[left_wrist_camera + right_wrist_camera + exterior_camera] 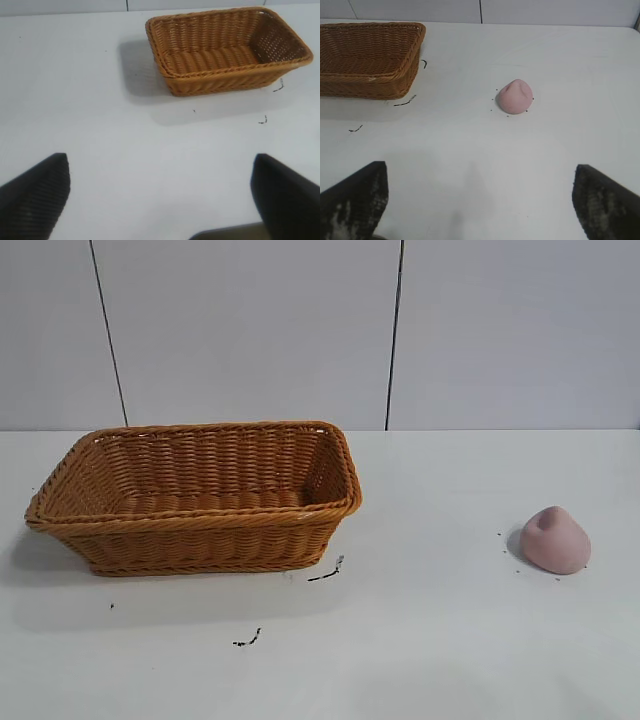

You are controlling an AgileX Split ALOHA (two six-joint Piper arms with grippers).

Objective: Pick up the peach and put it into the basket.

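Note:
The dusty-pink peach [555,539] sits on the white table at the right, its dimple up; the right wrist view shows the peach [514,96] too. The orange-brown wicker basket [200,495] stands empty at the left; the basket [227,50] and the basket [367,57] also appear in both wrist views. My right gripper [480,172] is open, well short of the peach, with only bare table between its fingers. My left gripper [160,162] is open too, back from the basket, holding nothing. Neither arm shows in the exterior view.
Small black scuff marks [326,573] lie on the table in front of the basket. White wall panels with a dark seam [394,335] stand behind the table. Bare table stretches between the basket and the peach.

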